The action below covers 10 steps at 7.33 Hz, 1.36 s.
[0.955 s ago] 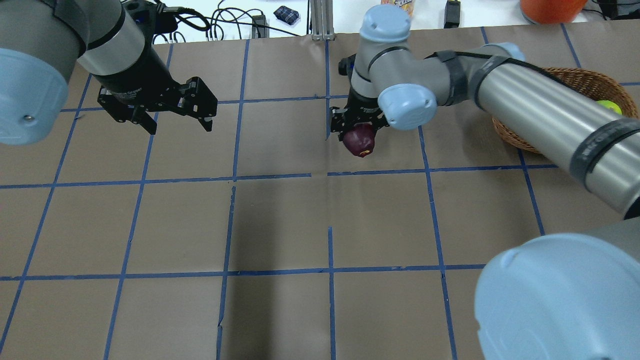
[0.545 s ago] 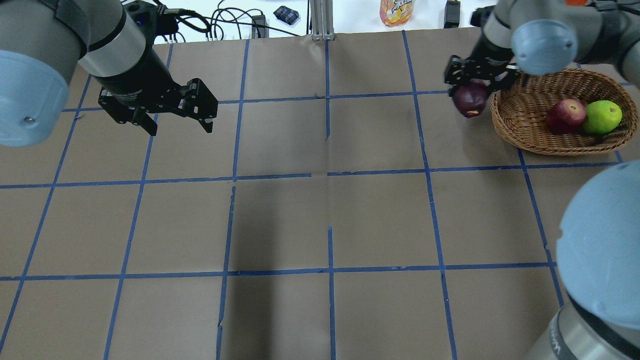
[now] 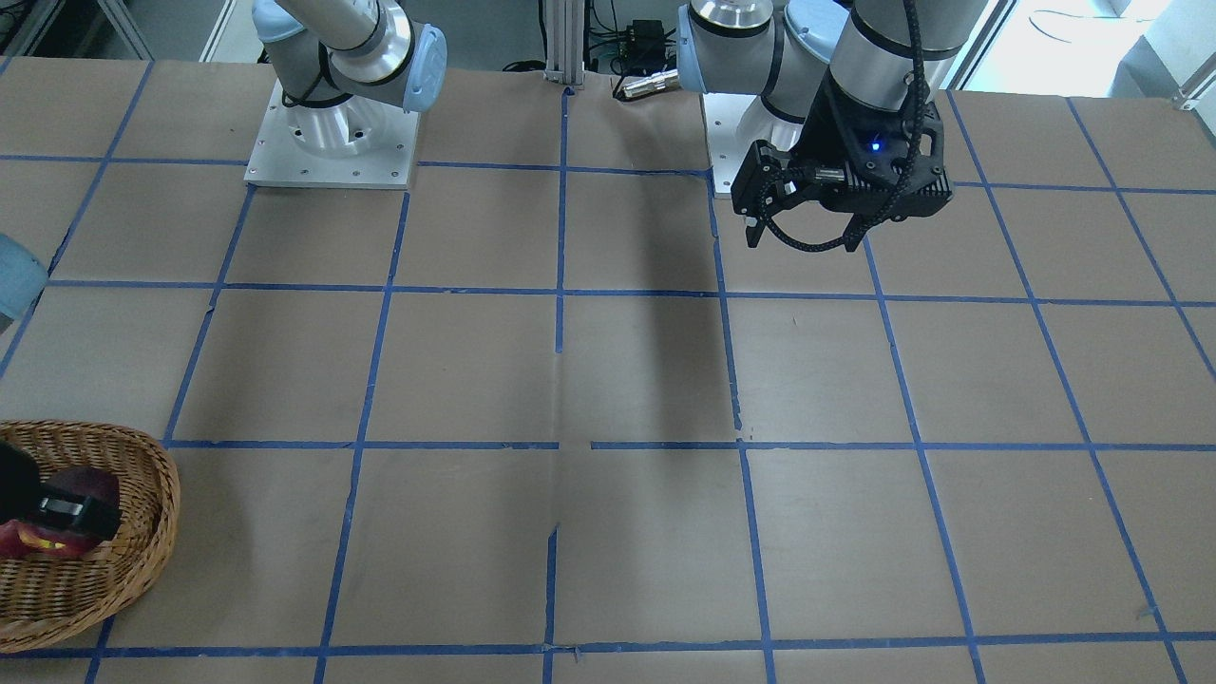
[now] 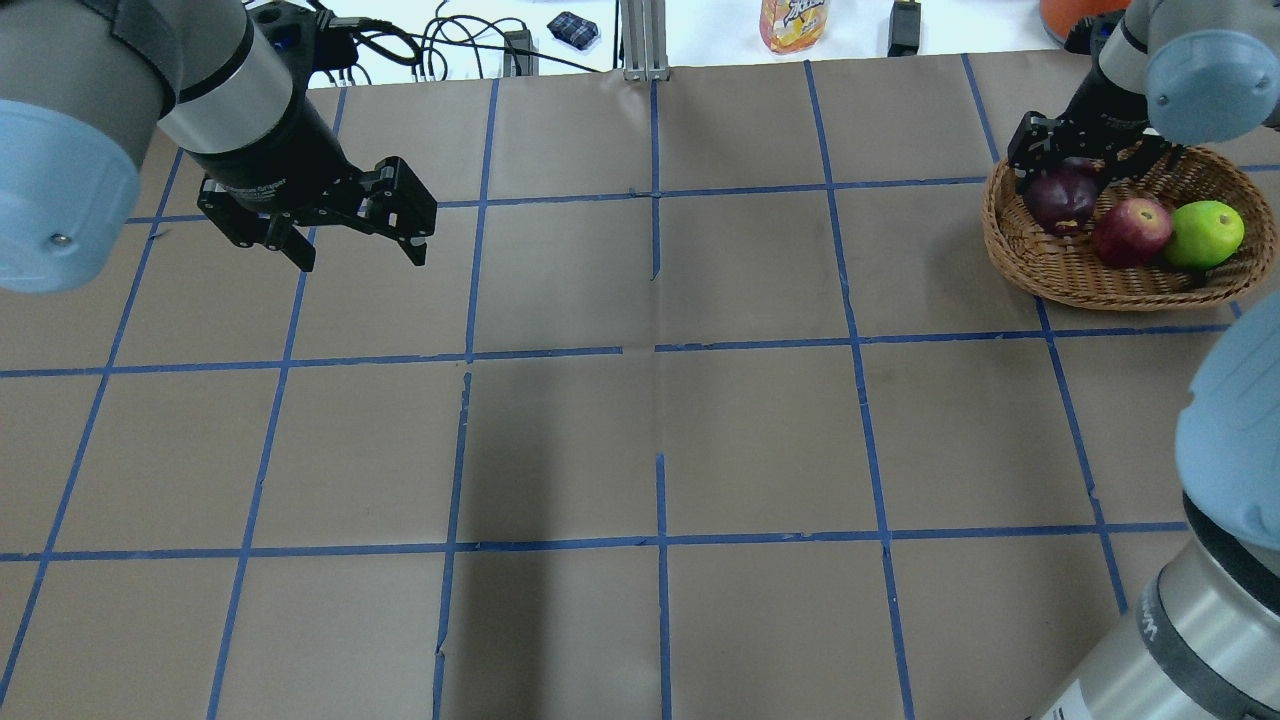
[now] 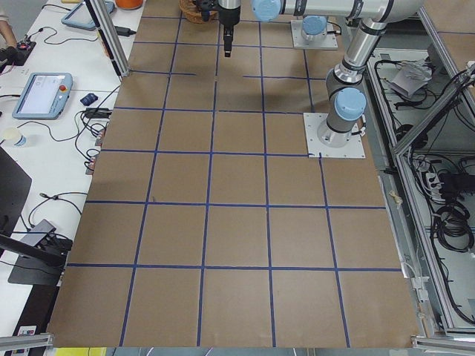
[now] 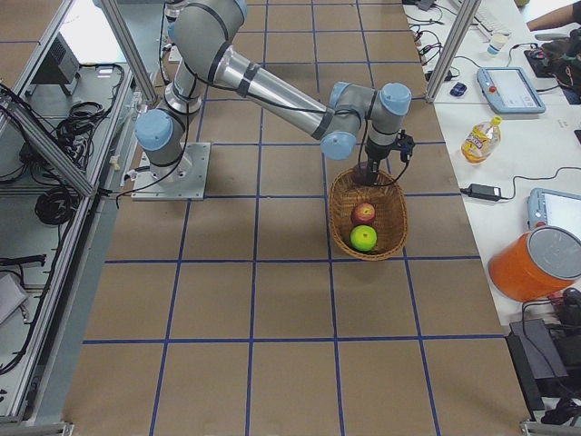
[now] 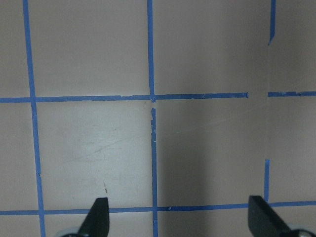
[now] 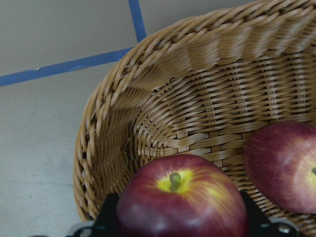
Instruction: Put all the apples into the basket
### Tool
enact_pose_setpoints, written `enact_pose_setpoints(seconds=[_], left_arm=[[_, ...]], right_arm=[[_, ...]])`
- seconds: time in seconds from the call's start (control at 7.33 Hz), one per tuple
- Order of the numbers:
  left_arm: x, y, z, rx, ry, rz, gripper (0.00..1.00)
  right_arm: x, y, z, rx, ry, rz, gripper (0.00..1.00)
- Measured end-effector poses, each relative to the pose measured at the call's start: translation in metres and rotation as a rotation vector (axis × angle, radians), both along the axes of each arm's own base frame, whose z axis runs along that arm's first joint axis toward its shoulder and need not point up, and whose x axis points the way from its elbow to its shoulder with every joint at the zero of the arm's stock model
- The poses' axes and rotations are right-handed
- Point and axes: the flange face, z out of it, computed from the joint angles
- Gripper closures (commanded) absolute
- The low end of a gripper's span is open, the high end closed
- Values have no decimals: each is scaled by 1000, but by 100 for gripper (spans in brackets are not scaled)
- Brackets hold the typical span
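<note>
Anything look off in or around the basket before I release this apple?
Nothing stands out. The basket sits level, with a red apple and the green apple resting inside. The right gripper holds the dark red apple within the rim. The left gripper hangs open and empty.

Bright, even room light from above; soft shadows, mostly sharp pictures.
The brown table point(image 4: 760, 440) is lit evenly, and one broad soft shadow point(image 4: 550, 450) lies as a darker band along its middle; in the left wrist view this makes the right half dimmer than the left. The white bench point(image 4: 700, 30) beyond the far edge is overexposed in the overhead view. The green apple point(image 4: 1207, 233) carries a small pale glare. In the right wrist view the basket point(image 8: 197, 98) weave is sharp, while the red apple point(image 8: 180, 207), very near to the lens, is a little softer. The blue joint cap point(image 4: 55, 190) close to the overhead camera looks soft.
</note>
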Motion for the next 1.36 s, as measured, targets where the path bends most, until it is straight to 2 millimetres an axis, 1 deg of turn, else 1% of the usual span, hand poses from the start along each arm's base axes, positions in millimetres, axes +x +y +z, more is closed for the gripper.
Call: enact_pose_setpoints(seconds=[0.14,0.27,0.55,0.68,0.82,0.95,1.09,1.23,1.36], left_arm=[[0,0,0,0,0,0,0],[0,0,0,0,0,0,0],[0,0,1,-3,0,0,0],[0,0,1,-3,0,0,0],[0,-1,2,-4,0,0,0],[0,-1,2,-4,0,0,0],[0,-1,1,-4,0,0,0],[0,-1,1,-4,0,0,0],[0,-1,2,-5,0,0,0]], right_arm=[[-2,0,-8,8,6,29,30],[-2,0,-15,19,7,56,0],[-2,5,-28,47,-2,75,0],[-1,9,-29,60,-2,77,0],[-1,12,-24,66,5,78,0],[1,16,-14,73,7,80,0],[7,25,11,83,1,83,0],[19,41,46,93,-6,88,0],[34,62,80,106,-19,95,0]])
